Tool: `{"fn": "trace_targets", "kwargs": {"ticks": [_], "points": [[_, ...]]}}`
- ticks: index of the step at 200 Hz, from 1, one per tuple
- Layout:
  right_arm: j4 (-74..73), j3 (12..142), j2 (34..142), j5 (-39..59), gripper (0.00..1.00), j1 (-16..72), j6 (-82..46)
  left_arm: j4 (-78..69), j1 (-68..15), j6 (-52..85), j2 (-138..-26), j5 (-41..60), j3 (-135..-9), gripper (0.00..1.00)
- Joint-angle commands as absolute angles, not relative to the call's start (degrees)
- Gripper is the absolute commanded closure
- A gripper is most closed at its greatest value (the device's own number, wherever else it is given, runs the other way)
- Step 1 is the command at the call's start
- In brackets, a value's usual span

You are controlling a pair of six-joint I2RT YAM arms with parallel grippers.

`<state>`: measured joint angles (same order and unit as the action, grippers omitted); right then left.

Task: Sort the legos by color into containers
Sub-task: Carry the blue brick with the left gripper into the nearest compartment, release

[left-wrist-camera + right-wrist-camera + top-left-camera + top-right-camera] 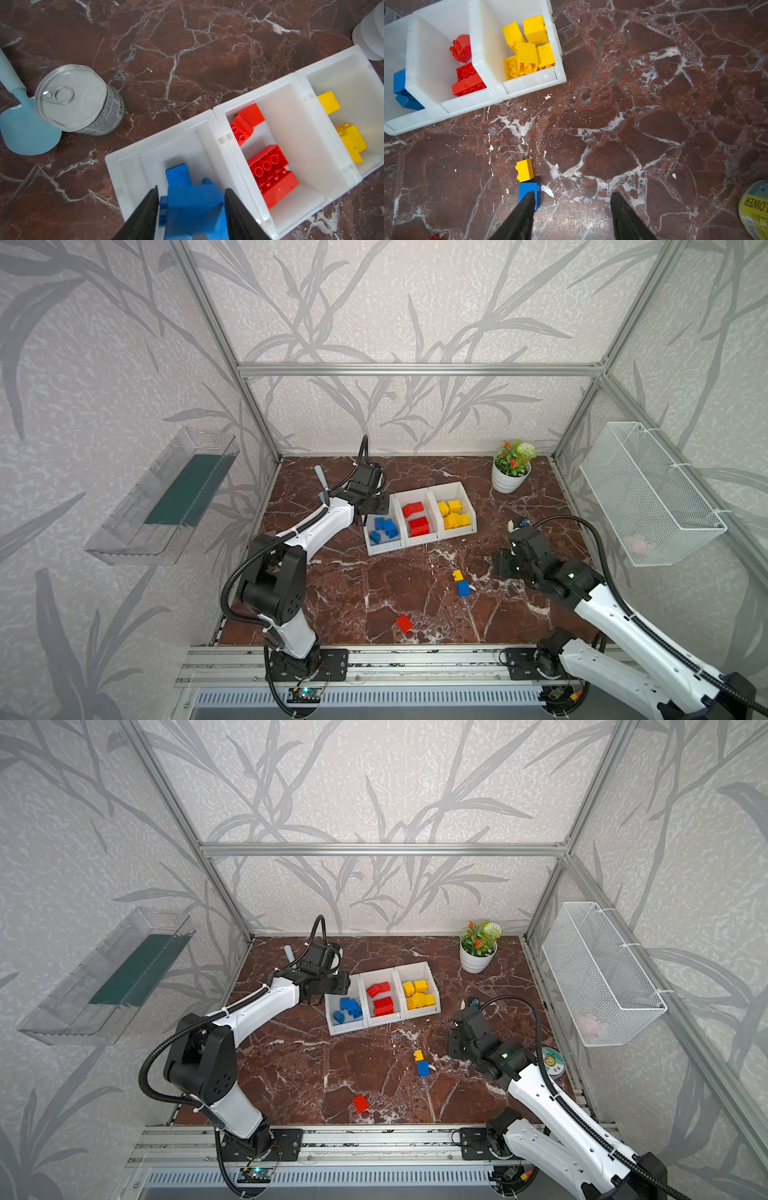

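- When I look down in a top view, my L pincer [369,512] hangs over the back of the left bin [384,548], 1st in a row of 3 white bins. Blue bricks [384,527] lie in that bin, red bricks [417,519] in the mid bin [424,540], and yellow bricks [454,514] in the right bin [459,534].
- Both top views show 3 bricks out on the table [353,593], well apart from the bins. A loose yellow brick [418,1055] lies right up against a loose blue brick [423,1068]. A loose red brick [360,1103] lies alone nearer the front. My R pincer [457,1046] hangs low, near that yellow + blue pair.
- L wrist cam: a blue brick [195,205] sits btw my 2 black fingers [149,207], over the left bin. Fingers are v. close on both sides, but I can't tell if they squeeze it. A tin can [79,99] stands on the table near the bins, w/ a light blue spatula [27,128] up against it.
- R wrist cam: my R pincer [571,194] is partly open w/ nothing in it, just bare table in the gap. One fingertip [529,199] covers a corner of the loose blue brick; can't tell if it touches. A tin with a yellow label shows at the picture's edge.
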<state>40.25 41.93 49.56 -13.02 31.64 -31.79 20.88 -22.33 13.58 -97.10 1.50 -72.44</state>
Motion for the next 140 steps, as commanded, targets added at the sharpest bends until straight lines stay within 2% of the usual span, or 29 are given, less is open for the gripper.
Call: {"fn": "trace_targets", "kwargs": {"ticks": [1,69,140], "points": [[41.19,40.87,49.28,-13.10,0.41,31.46,-32.68,20.58,-22.20,14.15,-96.94,1.14,-72.76,0.43],[41.69,40.72,50.86,-12.80,0.41,31.45,-31.90,19.73,-22.06,15.18,-94.37,0.83,-70.98,0.41],[38.24,38.22,58.82,-6.42,0.41,34.05,-34.55,20.19,-21.67,16.87,-88.04,1.15,-66.42,0.41]]}}
